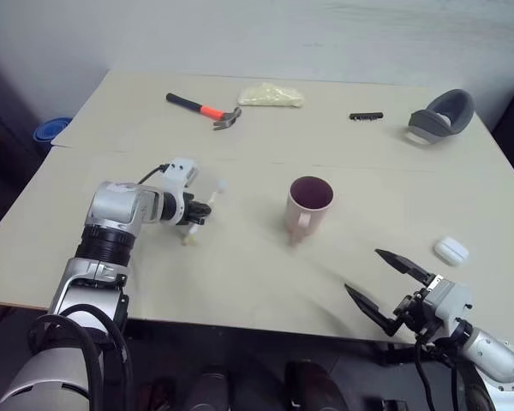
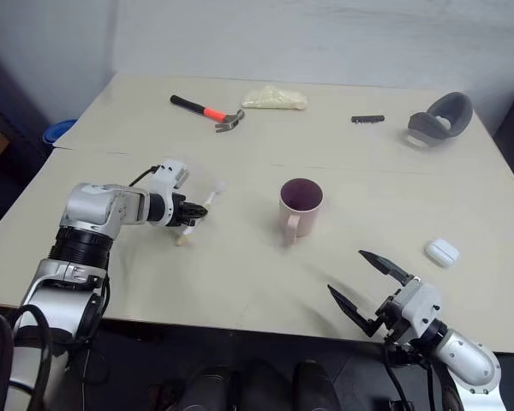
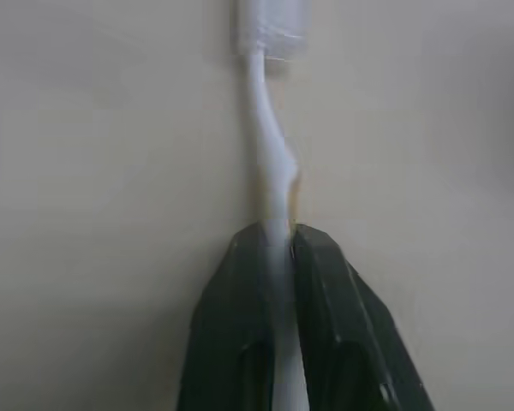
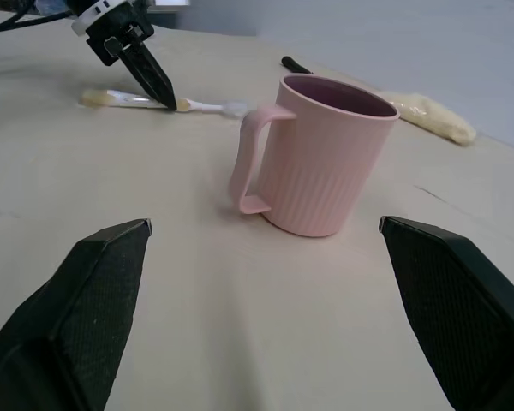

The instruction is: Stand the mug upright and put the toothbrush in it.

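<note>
A wide pale table carries everything. The left gripper reaches down to the tabletop on the left side, and its two black fingers are pressed together around the shaft of the toothbrush, which lies flat on the table with its bristled head pointing toward the mug and its yellowish handle end just behind the fingers. The right gripper hangs over the near right edge of the table, its jaws spread wide and holding nothing, aimed at the mug from the near side. The mug stands upright near the middle of the table, pale pink with a dark maroon inside, its loop handle turned toward the near edge; it sits well apart from the toothbrush, to that brush's right. At the far right lies a grey headset-like object. Along the far edge, a hammer with an orange-and-black handle rests left of a pale yellowish bag, and a small black bar lies farther right. A small white case sits on the right side of the table, beyond the right gripper.
</note>
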`<state>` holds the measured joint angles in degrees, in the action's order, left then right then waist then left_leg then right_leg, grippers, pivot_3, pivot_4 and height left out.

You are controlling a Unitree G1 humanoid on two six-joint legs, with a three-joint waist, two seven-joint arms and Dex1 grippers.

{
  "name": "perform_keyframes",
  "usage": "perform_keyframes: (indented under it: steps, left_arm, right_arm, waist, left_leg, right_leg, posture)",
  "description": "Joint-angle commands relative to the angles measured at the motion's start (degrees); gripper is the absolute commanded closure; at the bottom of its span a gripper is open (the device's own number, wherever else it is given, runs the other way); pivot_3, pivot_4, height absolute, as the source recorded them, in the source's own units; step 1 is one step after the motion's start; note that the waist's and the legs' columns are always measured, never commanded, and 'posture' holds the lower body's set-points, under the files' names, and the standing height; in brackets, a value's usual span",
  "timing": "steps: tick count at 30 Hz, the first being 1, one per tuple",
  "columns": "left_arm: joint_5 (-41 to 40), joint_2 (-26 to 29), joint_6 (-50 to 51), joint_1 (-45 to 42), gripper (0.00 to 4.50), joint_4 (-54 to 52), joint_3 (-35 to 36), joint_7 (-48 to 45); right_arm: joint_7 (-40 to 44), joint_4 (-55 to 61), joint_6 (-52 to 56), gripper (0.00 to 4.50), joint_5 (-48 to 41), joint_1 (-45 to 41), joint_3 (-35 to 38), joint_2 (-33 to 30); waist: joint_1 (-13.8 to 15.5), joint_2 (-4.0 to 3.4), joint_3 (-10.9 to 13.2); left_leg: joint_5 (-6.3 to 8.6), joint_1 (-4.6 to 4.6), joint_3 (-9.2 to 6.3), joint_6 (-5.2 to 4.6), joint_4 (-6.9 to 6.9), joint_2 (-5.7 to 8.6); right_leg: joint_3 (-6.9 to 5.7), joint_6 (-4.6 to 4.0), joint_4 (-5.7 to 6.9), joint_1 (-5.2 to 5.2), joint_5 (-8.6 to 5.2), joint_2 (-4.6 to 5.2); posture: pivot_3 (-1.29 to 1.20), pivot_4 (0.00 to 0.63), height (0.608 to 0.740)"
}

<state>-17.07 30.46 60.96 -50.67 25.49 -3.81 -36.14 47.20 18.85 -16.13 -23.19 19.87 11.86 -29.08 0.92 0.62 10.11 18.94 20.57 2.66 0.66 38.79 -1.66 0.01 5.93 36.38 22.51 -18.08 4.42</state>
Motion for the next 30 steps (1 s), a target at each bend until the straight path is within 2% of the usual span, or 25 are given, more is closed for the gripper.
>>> perform_keyframes:
  steps: [1, 3, 5, 8, 11, 14, 18, 22, 27, 28, 30]
  left_arm:
    - [-7.84, 2.03, -3.09, 0.93, 4.44, -2.61, 6.85, -10.78]
    - [-13.28, 0.57, -8.32, 0.71, 4.44, -4.45, 14.39, -13.39]
    - [-17.31, -1.38, -12.62, 0.56, 4.44, -6.41, 18.45, -16.01]
    - [-20.38, -6.11, -21.48, 0.30, 4.44, -9.87, 17.97, -24.13]
    - [-26.95, -15.76, -26.05, -3.09, 4.44, -9.70, 20.50, -26.55]
    - [-22.47, -21.73, -34.65, -5.16, 4.44, -4.10, 16.37, -29.04]
    - [-16.99, -29.52, -48.98, -9.14, 4.44, 10.68, 13.80, -30.54]
    - [-12.60, -32.52, -61.82, -11.63, 4.44, 22.45, 13.27, -32.72]
    - [-9.28, -33.79, -71.09, -11.92, 4.44, 30.39, 13.15, -34.89]
    - [-8.96, -33.98, -72.34, -11.85, 3.71, 31.22, 13.32, -34.96]
    - [-8.04, -34.05, -74.16, -11.30, 3.16, 31.86, 12.96, -35.87]
  right_arm:
    - [-0.22, 2.44, -1.35, 0.00, -0.31, 2.09, 2.97, -0.82]
    - [-0.68, 2.25, -2.41, 0.00, 0.37, 3.33, 3.61, -0.33]
    - [-1.36, 2.27, -3.40, 0.00, 0.94, 4.23, 3.97, 0.53]
    - [-3.05, 2.37, -5.32, 0.00, 2.12, 5.01, 3.68, 2.35]
    - [-5.73, 3.05, -6.31, 0.00, 2.58, 5.10, 3.69, 4.67]
    - [-8.31, 3.96, -5.85, 0.00, 1.25, 5.18, 4.04, 6.93]
    - [-12.69, 4.63, -7.76, 0.00, 1.11, 4.38, 4.70, 11.21]
    - [-15.02, 7.39, -7.44, 0.00, 2.24, 4.71, 4.47, 12.36]
    - [-18.81, 11.49, -5.77, 0.00, 3.54, 6.23, 2.86, 14.29]
    - [-19.48, 12.12, -5.52, 0.00, 3.96, 6.51, 2.55, 14.67]
    - [-20.08, 12.88, -5.10, 0.00, 4.63, 7.01, 1.94, 14.80]
  waist:
    - [-0.12, 0.06, 0.04]
    - [-0.21, 0.21, 0.13]
    - [-0.20, 0.24, 0.14]
    - [0.08, 0.21, 0.12]
    - [0.63, 0.21, 0.12]
    - [0.39, 0.20, 0.12]
    - [0.27, 0.17, 0.10]
    - [-0.39, 0.18, 0.11]
    - [-0.42, 0.18, 0.11]
    - [-0.40, 0.18, 0.11]
    - [-0.37, 0.18, 0.11]
  left_leg:
    - [0.00, 0.03, 0.02, 0.01, -0.01, -0.02]
    - [-0.01, 0.09, 0.02, 0.02, 0.00, -0.05]
    - [-0.01, 0.21, -0.07, 0.03, 0.06, -0.08]
    - [-0.01, 0.25, -0.10, 0.03, 0.07, -0.04]
    - [0.01, 0.29, -0.10, 0.00, 0.17, 0.02]
    - [0.02, 0.49, -0.15, -0.06, 0.28, 0.06]
    - [0.04, 0.46, -0.07, -0.09, 0.23, 0.22]
    - [0.14, 0.52, 0.04, -0.28, 0.21, 0.22]
    - [0.16, 0.59, 0.01, -0.29, 0.16, 0.14]
    - [0.17, 0.59, 0.01, -0.33, 0.16, 0.15]
    - [0.21, 0.61, 0.01, -0.39, 0.18, 0.15]
  right_leg:
    - [0.01, 0.00, 0.02, 0.04, 0.00, -0.01]
    - [0.00, 0.00, 0.02, 0.09, 0.00, -0.03]
    - [0.01, 0.00, 0.01, 0.14, 0.00, 0.03]
    - [0.09, 0.00, -0.04, 0.13, 0.00, 0.04]
    - [0.02, 0.03, -0.13, 0.06, 0.02, 0.03]
    - [-0.01, 0.23, -0.31, 0.08, 0.13, -0.07]
    - [-0.06, 0.23, -0.40, 0.10, 0.13, -0.21]
    - [0.03, 0.26, -0.43, 0.21, 0.14, -0.24]
    - [0.02, 0.26, -0.48, 0.25, 0.14, -0.35]
    - [0.02, 0.26, -0.49, 0.26, 0.14, -0.34]
    - [0.02, 0.26, -0.49, 0.25, 0.14, -0.34]
  posture:
    - [0.00, 0.150, 0.740]
    - [0.00, 0.150, 0.740]
    - [0.00, 0.150, 0.740]
    - [0.00, 0.150, 0.740]
    - [0.00, 0.150, 0.740]
    - [0.00, 0.150, 0.740]
    - [0.00, 0.150, 0.740]
    - [0.00, 0.150, 0.740]
    - [0.00, 0.150, 0.740]
    - [0.00, 0.150, 0.740]
    - [0.00, 0.150, 0.740]
